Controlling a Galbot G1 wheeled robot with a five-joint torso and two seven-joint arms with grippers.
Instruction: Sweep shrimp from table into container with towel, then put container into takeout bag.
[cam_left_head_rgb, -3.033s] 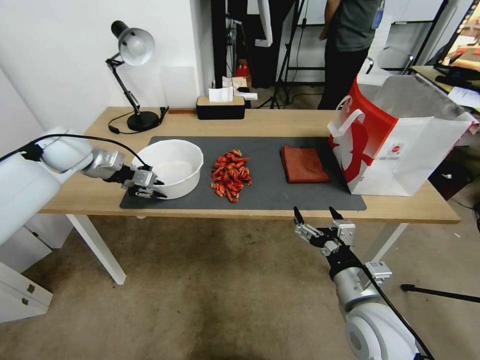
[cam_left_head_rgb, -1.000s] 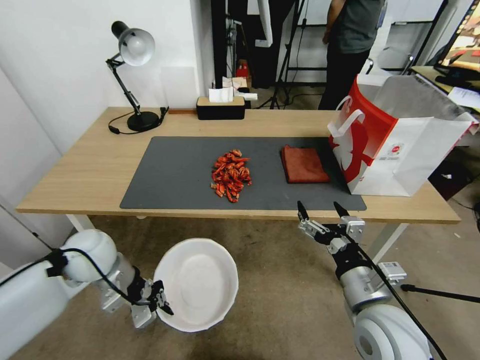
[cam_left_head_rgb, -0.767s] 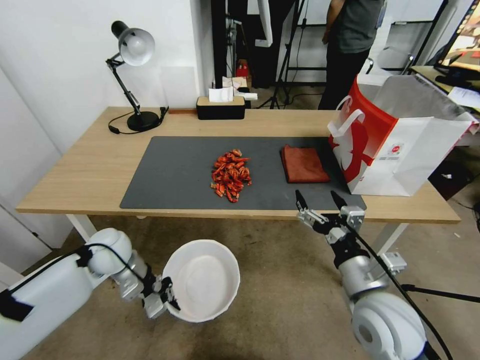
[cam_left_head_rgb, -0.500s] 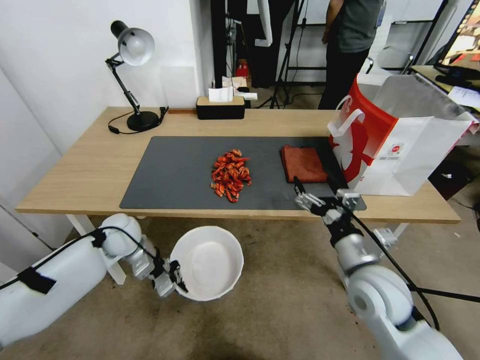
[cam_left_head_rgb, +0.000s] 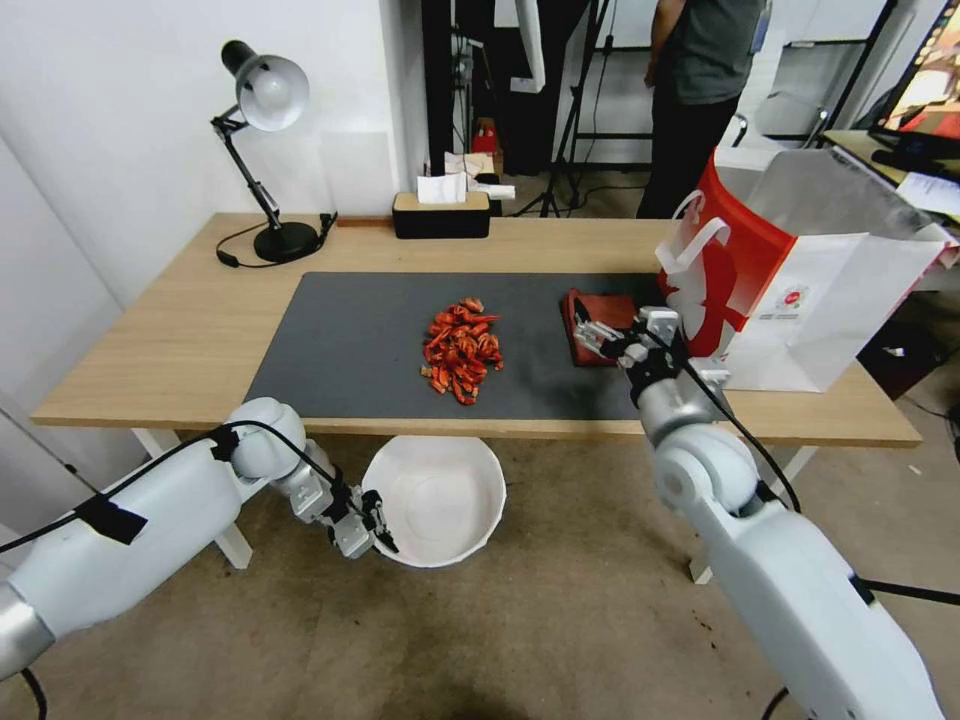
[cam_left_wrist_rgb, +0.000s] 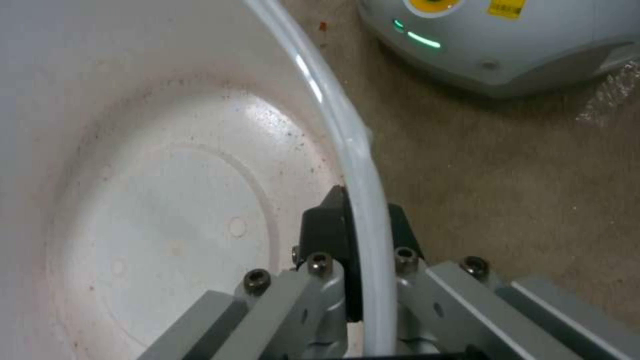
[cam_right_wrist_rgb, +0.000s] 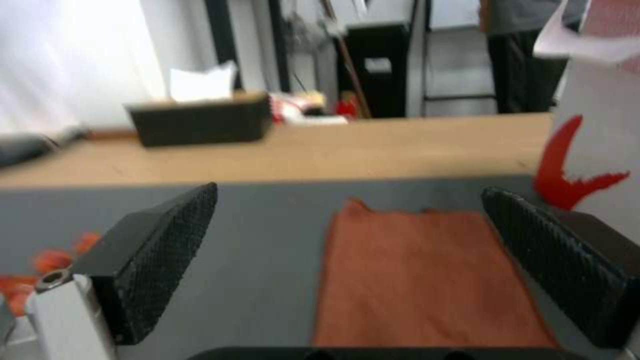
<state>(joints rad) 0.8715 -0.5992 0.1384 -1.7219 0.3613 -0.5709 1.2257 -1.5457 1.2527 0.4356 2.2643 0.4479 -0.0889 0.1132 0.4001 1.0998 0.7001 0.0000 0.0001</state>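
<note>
Below the table (cam_left_head_rgb: 180, 350) edge, left claw (cam_left_head_rgb: 375, 520) grips container (cam_left_head_rgb: 440, 510) (right claw (cam_left_head_rgb: 615, 335) wide over towel (cam_right_wrist_rgb: 427, 280)).

Even, bright indoor light with soft shadows. Right wrist view is blurred; head view bows at its edges. Glare streaks the container (cam_left_wrist_rgb: 320, 95) rim toward twelve o'clock.

The right tool (cam_left_head_rgb: 622, 335) and its wrist cover the near part of the towel (cam_left_head_rgb: 600, 308) in the head view, and where its fingertips end against the cloth cannot be made out there. The worktop's near edge (cam_left_head_rgb: 450, 427) hides the far rim of the container (cam_left_head_rgb: 440, 500) held below it. In the left wrist view the container (cam_left_wrist_rgb: 167, 200) runs past the picture's edge. The takeout bag (cam_left_head_rgb: 800, 290) is cut off at the right in the right wrist view (cam_right_wrist_rgb: 593, 150), where the shrimp (cam_right_wrist_rgb: 47, 260) show as a blurred orange patch at the picture's edge.
</note>
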